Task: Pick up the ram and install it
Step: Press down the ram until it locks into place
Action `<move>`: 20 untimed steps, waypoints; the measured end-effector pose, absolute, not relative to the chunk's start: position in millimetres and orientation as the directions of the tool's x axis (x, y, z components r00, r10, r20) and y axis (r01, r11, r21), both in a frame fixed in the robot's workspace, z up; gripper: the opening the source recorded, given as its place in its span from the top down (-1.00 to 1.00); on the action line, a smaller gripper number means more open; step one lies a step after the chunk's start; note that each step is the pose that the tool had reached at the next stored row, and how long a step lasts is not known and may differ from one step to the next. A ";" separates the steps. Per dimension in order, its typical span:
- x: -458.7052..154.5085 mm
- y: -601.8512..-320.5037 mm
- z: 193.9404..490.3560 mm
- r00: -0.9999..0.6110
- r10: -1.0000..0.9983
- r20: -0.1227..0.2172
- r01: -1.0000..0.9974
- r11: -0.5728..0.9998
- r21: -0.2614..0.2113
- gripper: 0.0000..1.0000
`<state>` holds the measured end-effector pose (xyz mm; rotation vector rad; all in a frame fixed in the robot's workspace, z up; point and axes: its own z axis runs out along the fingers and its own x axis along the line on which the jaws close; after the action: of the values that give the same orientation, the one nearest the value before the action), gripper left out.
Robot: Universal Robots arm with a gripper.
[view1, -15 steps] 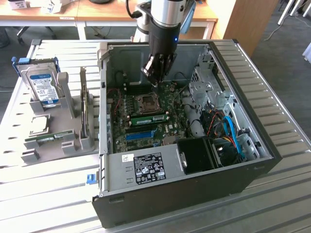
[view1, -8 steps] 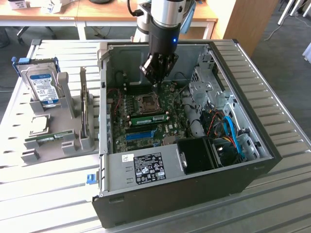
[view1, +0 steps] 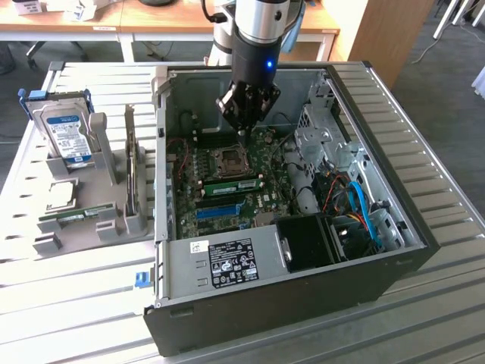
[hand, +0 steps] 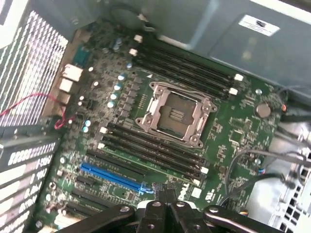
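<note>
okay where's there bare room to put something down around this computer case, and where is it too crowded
Free: the slatted table beside the case at the exterior view's right, and the strip in front of the grey parts holder. Crowded: the motherboard under the gripper, the cable-filled corner by the drive cage, and the holder with its hard drive.

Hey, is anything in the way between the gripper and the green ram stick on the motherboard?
Nothing visible blocks it. The shut gripper hangs inside the open case above the motherboard; the ram sits past the processor socket, which lies flat on the board between them.
</note>
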<state>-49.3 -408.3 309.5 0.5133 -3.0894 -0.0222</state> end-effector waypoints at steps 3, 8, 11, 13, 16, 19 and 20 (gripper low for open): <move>-49.3 -408.3 309.2 -0.963 -0.270 0.007 -0.270 0.963 0.016 0.79; -49.3 -408.3 308.8 -0.983 -0.183 0.007 -0.183 0.983 0.016 0.79; -49.3 -408.3 308.7 -0.992 -0.128 0.007 -0.128 0.992 0.016 0.79; -49.3 -408.3 308.6 -0.996 -0.093 0.007 -0.093 0.996 0.016 0.79; -49.3 -408.3 308.4 -0.999 -0.040 0.007 -0.040 0.999 0.016 0.79; -49.3 -408.3 308.3 -1.000 0.011 0.007 0.011 1.000 0.016 0.79; -49.3 -408.3 308.3 -1.000 0.027 0.007 0.028 0.999 0.016 0.79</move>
<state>-49.3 -408.3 308.3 -0.0432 -3.1341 -0.0246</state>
